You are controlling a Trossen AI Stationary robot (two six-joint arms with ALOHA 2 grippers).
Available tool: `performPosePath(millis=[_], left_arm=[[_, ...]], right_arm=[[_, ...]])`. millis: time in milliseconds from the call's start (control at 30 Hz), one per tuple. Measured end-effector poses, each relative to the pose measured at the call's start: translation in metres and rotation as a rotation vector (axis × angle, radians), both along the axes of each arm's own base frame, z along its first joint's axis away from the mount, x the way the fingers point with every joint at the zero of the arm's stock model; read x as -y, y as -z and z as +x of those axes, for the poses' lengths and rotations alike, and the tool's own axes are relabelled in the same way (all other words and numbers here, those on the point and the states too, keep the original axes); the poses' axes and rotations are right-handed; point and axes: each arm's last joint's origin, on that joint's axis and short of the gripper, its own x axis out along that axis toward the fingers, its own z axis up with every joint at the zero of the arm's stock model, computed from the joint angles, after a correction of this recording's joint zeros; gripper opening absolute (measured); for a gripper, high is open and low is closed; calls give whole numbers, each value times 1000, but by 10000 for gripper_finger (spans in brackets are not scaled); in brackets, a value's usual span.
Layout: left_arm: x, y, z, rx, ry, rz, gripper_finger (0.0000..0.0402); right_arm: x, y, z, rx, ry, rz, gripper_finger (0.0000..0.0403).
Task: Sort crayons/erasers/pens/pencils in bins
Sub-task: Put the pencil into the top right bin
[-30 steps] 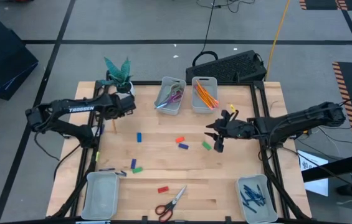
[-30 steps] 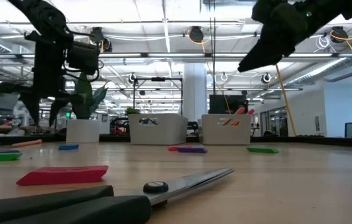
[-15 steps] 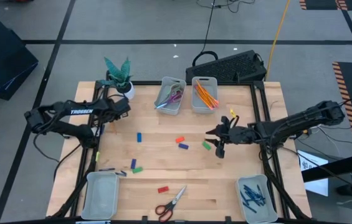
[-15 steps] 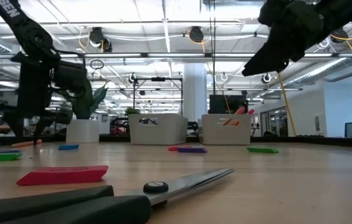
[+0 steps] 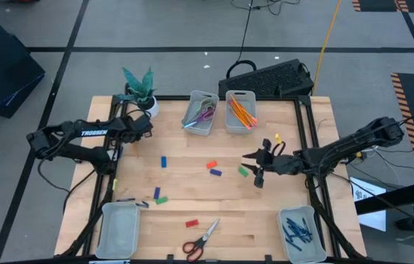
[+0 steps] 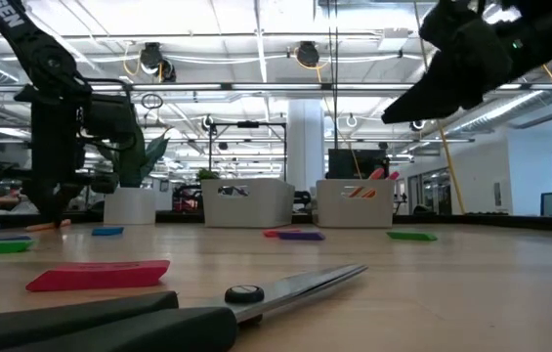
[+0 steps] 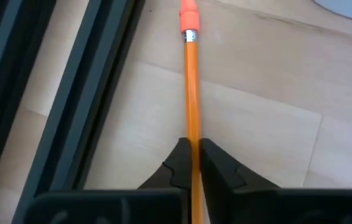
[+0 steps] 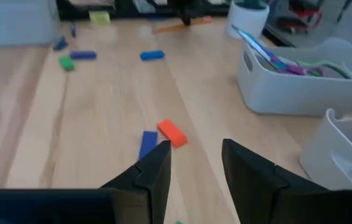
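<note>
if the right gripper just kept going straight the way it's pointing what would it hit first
Probably the red eraser and the blue eraser beside it: in the right wrist view both lie on the table just ahead of the open right gripper. Depth is uncertain.

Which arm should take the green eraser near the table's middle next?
Right. The right gripper hangs open, holding nothing, close beside the green eraser. The left gripper is across the table, shut on a pencil.

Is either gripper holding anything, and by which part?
The left gripper pinches an orange pencil along its shaft, below the eraser end. The right gripper is open, empty.
</note>
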Motion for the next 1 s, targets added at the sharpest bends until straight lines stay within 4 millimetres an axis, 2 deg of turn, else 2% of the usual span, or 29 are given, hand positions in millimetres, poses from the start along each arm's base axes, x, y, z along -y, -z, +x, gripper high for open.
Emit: performPosePath(millis=[100, 200, 367, 533, 633, 733, 800, 933, 1000], left_arm=[[5, -4, 6, -9, 64, 20, 19], [13, -16, 20, 53, 180, 30, 11], [48, -37, 46, 192, 427, 185, 11], [90, -61, 80, 395, 771, 479, 10], [109, -75, 102, 461, 973, 696, 8], [123, -80, 120, 472, 1186, 864, 10], [128, -83, 131, 519, 1319, 954, 12], [135, -87, 144, 616, 1530, 1118, 7], [138, -90, 145, 649, 1611, 1176, 4]], right_arm=[[0, 11, -6, 19, -23, -32, 136], [-1, 11, -4, 24, -24, -26, 144], [-9, 2, 12, 123, -45, -14, 159], [-13, 12, 29, 201, -55, -32, 161], [-9, 21, 44, 239, -28, -65, 161], [-5, 26, 65, 297, -10, -113, 160], [-4, 24, 77, 351, 2, -151, 160], [0, 2, 106, 426, 27, -173, 164], [1, -10, 117, 443, -23, -165, 164]])
